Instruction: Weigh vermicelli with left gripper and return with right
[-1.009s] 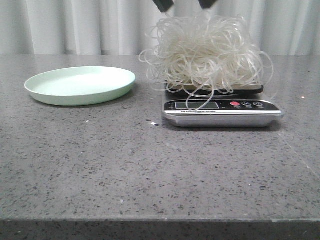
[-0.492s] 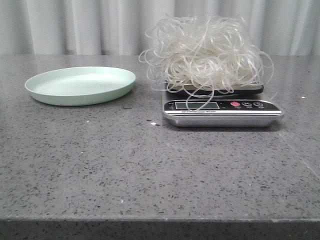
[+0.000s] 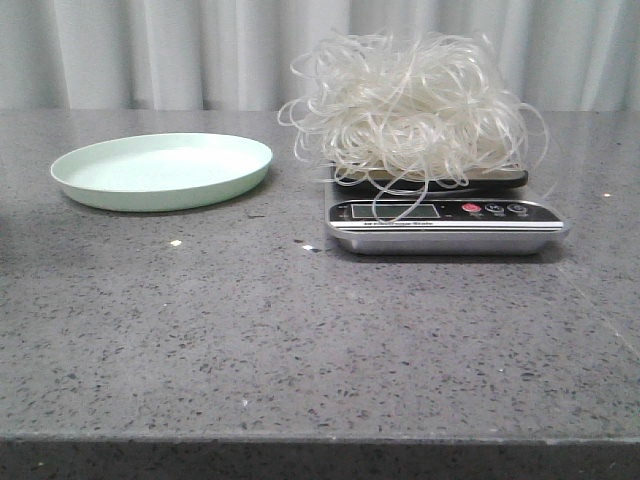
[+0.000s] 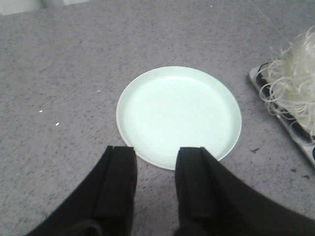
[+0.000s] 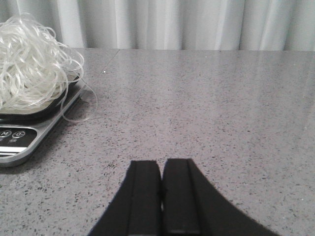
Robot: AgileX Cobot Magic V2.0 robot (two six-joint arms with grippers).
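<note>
Vermicelli sits heaped on the scale, a loose nest of pale looping strands piled over the weighing platform, with several loops hanging past the edges and one strand drooping across the display. Scale stands on the grey speckled bench, right of centre in the front view, a red button and two dark buttons showing on its front panel. Pale green plate lies to the left of the scale, close beside it but not touching, nothing on it. Part of one arm's dark gripper appears at the left edge of the front view. Left wrist view: left end effector hovers above the near rim of the plate, its two black fingers parted with a clear gap between them, nothing held; a corner of the scale and some strands show at the frame edge. Right wrist view: right end effector is low over bare bench, well apart from the scale, fingers pressed together with only a thin seam between them, gripping nothing.
</note>
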